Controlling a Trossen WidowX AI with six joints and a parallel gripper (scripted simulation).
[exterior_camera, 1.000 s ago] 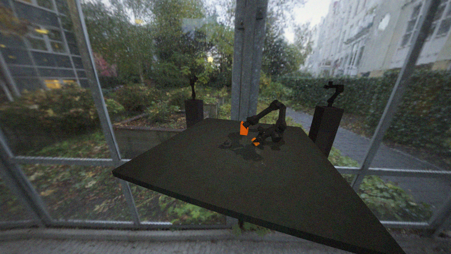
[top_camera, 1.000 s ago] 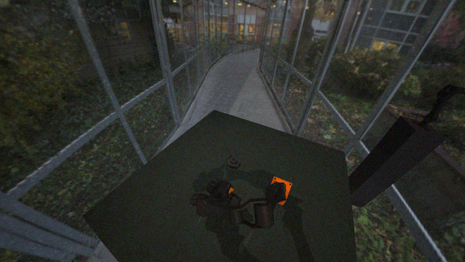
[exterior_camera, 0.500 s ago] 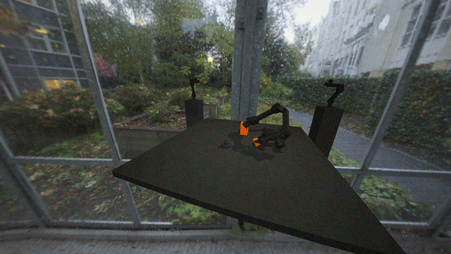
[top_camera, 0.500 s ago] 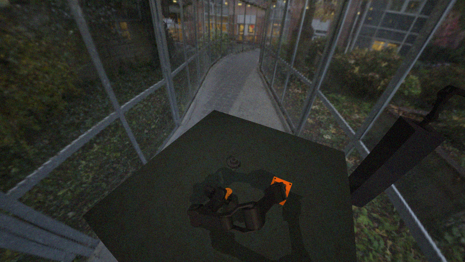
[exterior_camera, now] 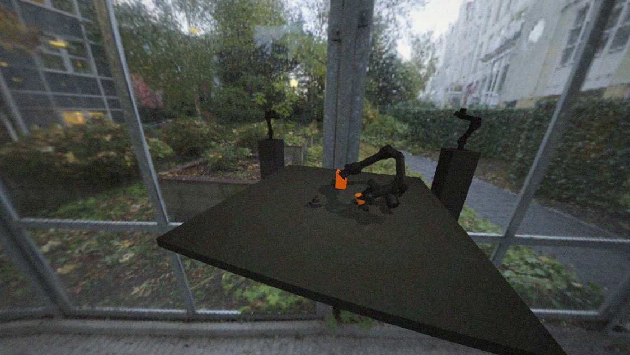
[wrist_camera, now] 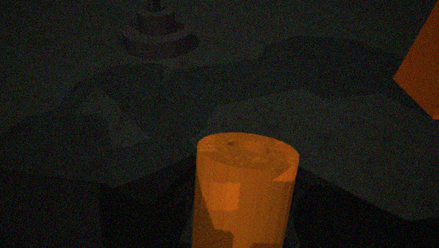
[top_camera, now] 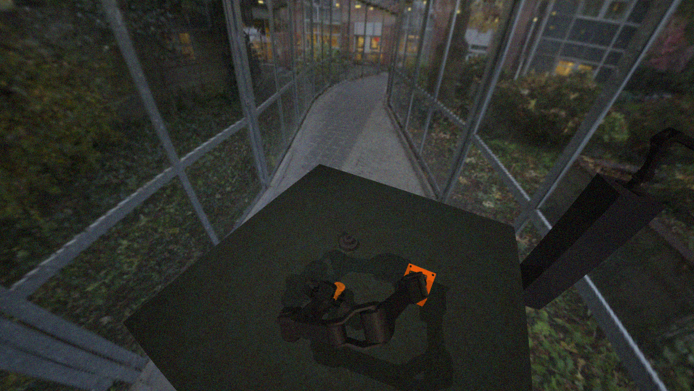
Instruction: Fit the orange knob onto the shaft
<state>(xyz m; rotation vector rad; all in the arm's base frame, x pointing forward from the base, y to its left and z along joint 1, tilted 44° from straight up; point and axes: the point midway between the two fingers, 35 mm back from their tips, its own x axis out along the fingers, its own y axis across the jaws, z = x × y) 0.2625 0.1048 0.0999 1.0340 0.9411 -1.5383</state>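
The orange knob is a cylinder. The wrist view shows one end face, with a small dark mark and a faint recess; shadow blurs the hole's shape. My gripper is shut on the knob, its dark fingers on either side. The knob is off to one side of the round pedestal, not touching it. The dark shaft rises from the pedestal and is cut off by the wrist view's top edge. Its flat side cannot be made out.
An orange plate is at the arm's base, to the right of the pedestal in the top view. The dark table carries arm shadows. Dark columns with other arms stand beyond the table.
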